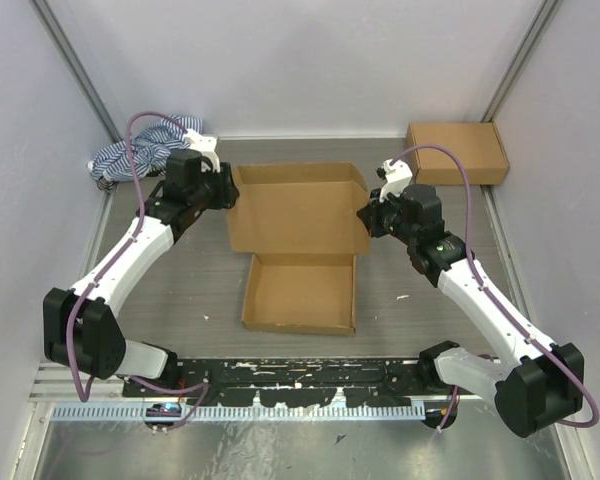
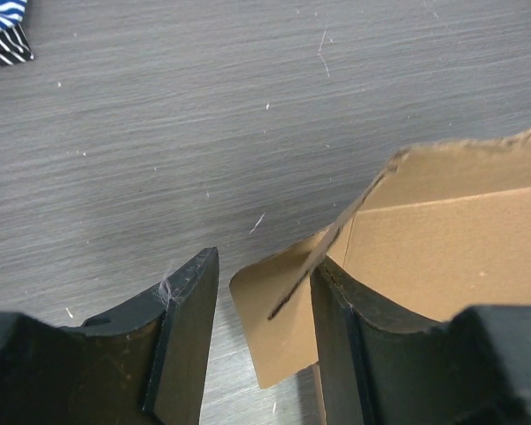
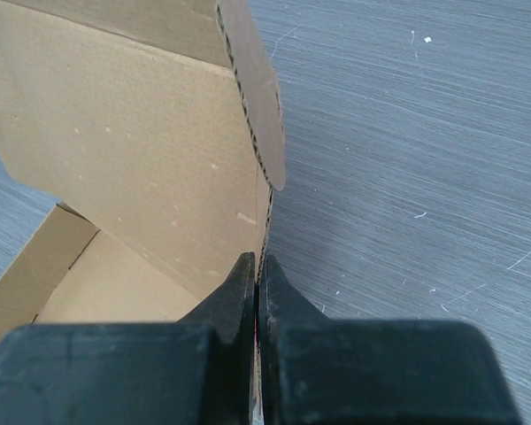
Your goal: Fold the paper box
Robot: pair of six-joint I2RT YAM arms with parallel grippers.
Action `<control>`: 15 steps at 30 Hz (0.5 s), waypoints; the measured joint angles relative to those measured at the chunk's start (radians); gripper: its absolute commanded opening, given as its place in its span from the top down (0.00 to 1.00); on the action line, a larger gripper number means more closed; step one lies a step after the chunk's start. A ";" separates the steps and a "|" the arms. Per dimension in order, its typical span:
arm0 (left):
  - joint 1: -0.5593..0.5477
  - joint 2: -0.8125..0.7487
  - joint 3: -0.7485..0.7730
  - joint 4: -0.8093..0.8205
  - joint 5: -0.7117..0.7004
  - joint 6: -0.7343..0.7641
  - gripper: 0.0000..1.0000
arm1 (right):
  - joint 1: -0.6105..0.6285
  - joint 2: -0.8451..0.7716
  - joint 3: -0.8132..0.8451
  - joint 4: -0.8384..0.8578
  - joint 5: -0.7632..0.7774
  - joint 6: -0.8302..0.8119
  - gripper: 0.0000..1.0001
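Observation:
The paper box (image 1: 300,250) lies in the middle of the table, its shallow tray toward me and its wide lid panel (image 1: 298,208) beyond it with the side flaps raised. My left gripper (image 1: 230,188) is open at the lid's left edge. In the left wrist view its jaws (image 2: 265,261) straddle the rounded left flap (image 2: 279,336), with a gap on the outer side. My right gripper (image 1: 365,215) is shut on the lid's right side flap. The right wrist view shows the cardboard edge (image 3: 267,204) pinched between the closed fingertips of that gripper (image 3: 257,258).
A second brown cardboard box (image 1: 457,152) sits at the back right corner. A blue-and-white striped cloth (image 1: 140,150) lies at the back left, behind the left arm, and its corner shows in the left wrist view (image 2: 2,27). White walls close in both sides.

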 measured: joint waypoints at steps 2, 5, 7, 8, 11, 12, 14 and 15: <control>0.000 0.001 0.000 0.018 0.003 0.004 0.48 | 0.000 0.000 0.000 -0.001 -0.003 0.000 0.99; 0.000 0.003 0.000 0.049 0.008 0.014 0.48 | 0.000 0.000 0.000 -0.002 -0.008 0.000 0.99; 0.000 0.005 -0.002 0.071 0.009 0.024 0.50 | 0.000 0.000 0.000 -0.002 -0.009 0.000 0.99; 0.000 0.005 -0.005 0.084 0.009 0.030 0.52 | 0.000 0.000 0.000 -0.002 -0.010 0.000 0.99; 0.000 0.011 -0.008 0.104 0.014 0.047 0.57 | 0.000 0.001 0.003 -0.003 -0.013 -0.001 0.99; 0.000 0.014 -0.008 0.106 0.016 0.051 0.59 | 0.000 0.002 0.006 -0.006 -0.013 -0.001 0.99; 0.000 0.021 -0.008 0.107 0.025 0.058 0.61 | 0.000 0.005 0.010 -0.012 -0.012 -0.002 0.99; 0.000 0.023 -0.008 0.105 0.029 0.062 0.62 | 0.000 0.006 0.012 -0.016 -0.012 -0.002 0.99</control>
